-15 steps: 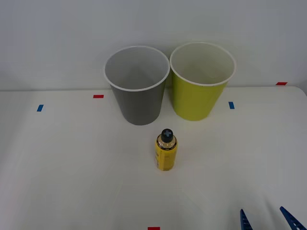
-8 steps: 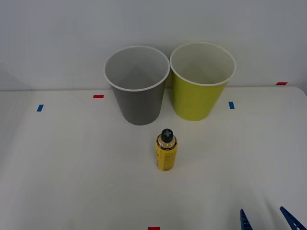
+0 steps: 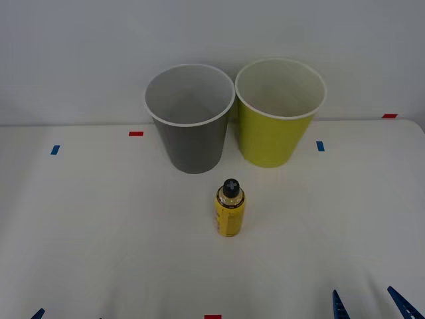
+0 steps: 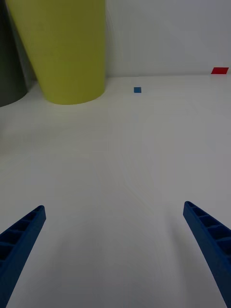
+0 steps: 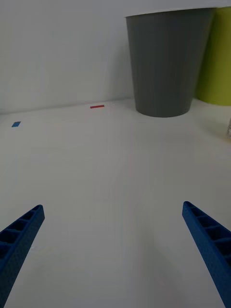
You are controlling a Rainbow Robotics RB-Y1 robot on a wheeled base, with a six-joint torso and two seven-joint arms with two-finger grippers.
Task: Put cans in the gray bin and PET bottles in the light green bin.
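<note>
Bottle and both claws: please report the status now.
Left claw and right claw open, low over the table's near edge. Bottle upright in front of the gray bin and light green bin, ungrasped. Path clear.

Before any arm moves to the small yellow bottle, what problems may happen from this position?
1. The bottle is slim and stands upright alone; a push from one finger may tip it and let it roll.
2. The light green bin and the gray bin stand almost touching, so a drop off centre may land in the wrong one.
3. The right end effector and the left end effector, both open at the near table edge, have a long reach.
</note>
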